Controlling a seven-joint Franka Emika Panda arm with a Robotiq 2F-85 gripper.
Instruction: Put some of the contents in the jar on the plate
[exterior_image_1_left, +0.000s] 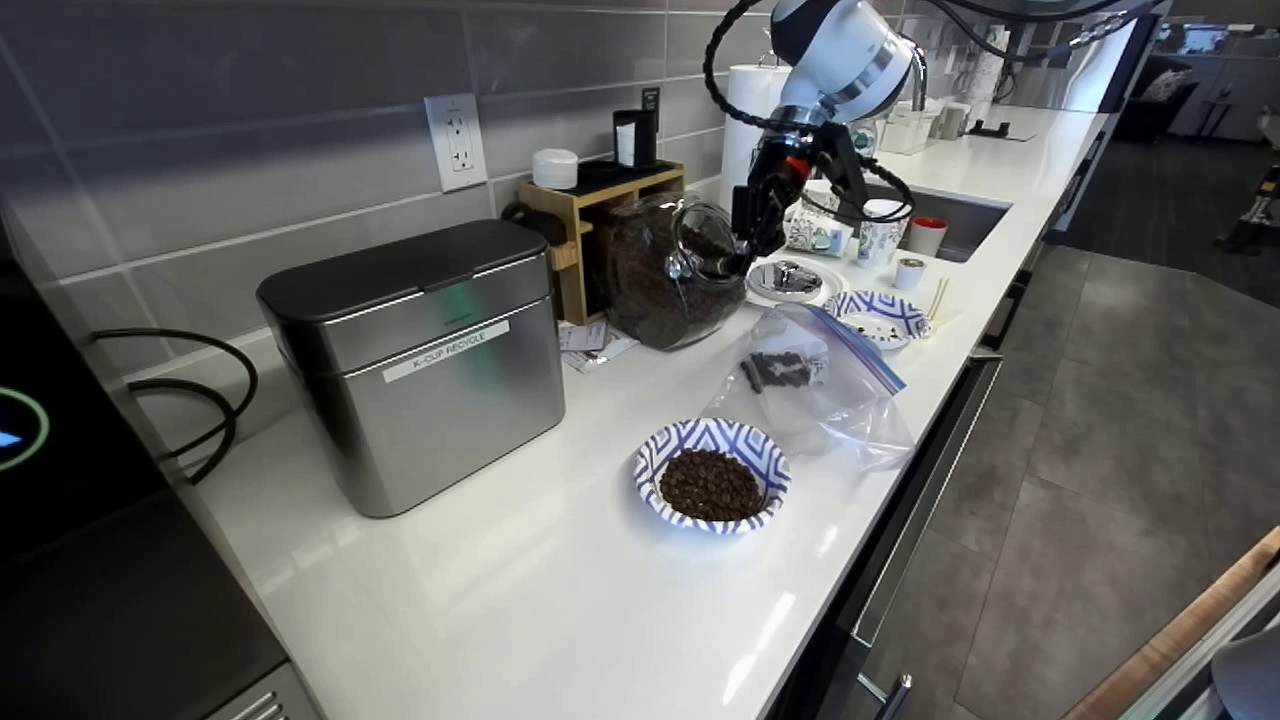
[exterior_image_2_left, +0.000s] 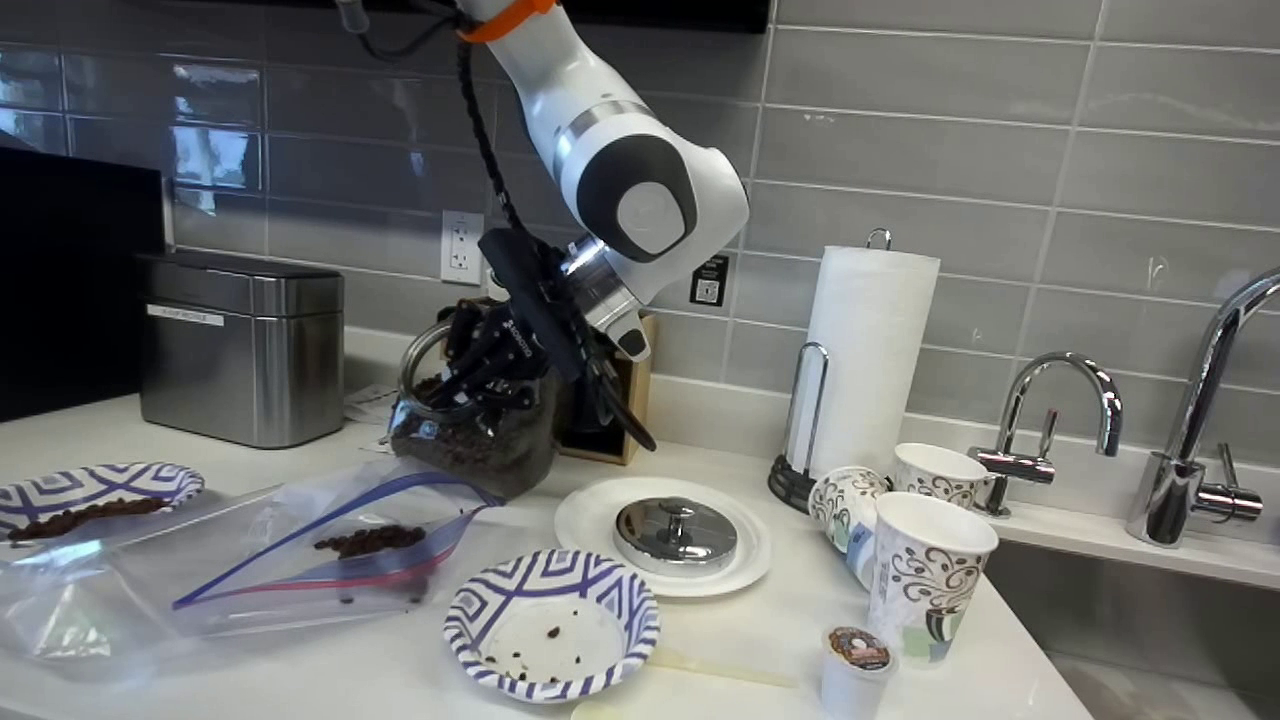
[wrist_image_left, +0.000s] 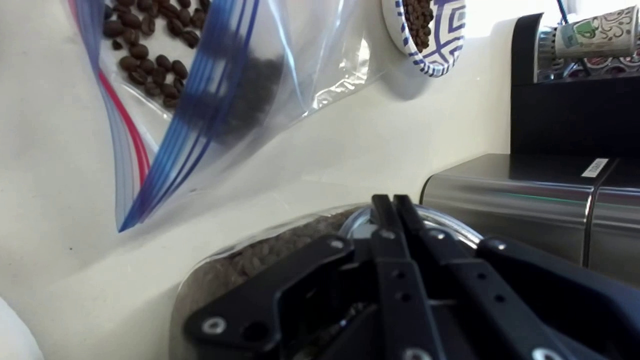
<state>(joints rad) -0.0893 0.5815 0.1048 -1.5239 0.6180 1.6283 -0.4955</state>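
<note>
The rounded glass jar (exterior_image_1_left: 640, 290) stands against the wooden box, its round metal-rimmed mouth facing sideways. Dark brown beans, the contents (wrist_image_left: 272, 250), show through its glass. My gripper (wrist_image_left: 391, 200) is at the mouth, its fingers pressed nearly together, and I see nothing between them. In an exterior view the gripper (exterior_image_2_left: 440, 398) overlaps the rim; how deep the tips reach is unclear. A blue-and-white patterned plate (exterior_image_1_left: 765, 450) holds a heap of beans. Another patterned plate (exterior_image_2_left: 470, 610) carries a few scattered bits. A white plate (exterior_image_2_left: 745, 560) lies under a chrome lid (exterior_image_2_left: 675, 530).
An open zip bag (exterior_image_2_left: 330, 570) with some beans lies in front of the jar. A steel bin (exterior_image_1_left: 450, 390) stands beside it. A paper-towel roll (exterior_image_2_left: 870, 350), paper cups (exterior_image_2_left: 930, 570), a coffee pod (exterior_image_2_left: 850, 675) and a sink (exterior_image_2_left: 1150, 640) are on the far side.
</note>
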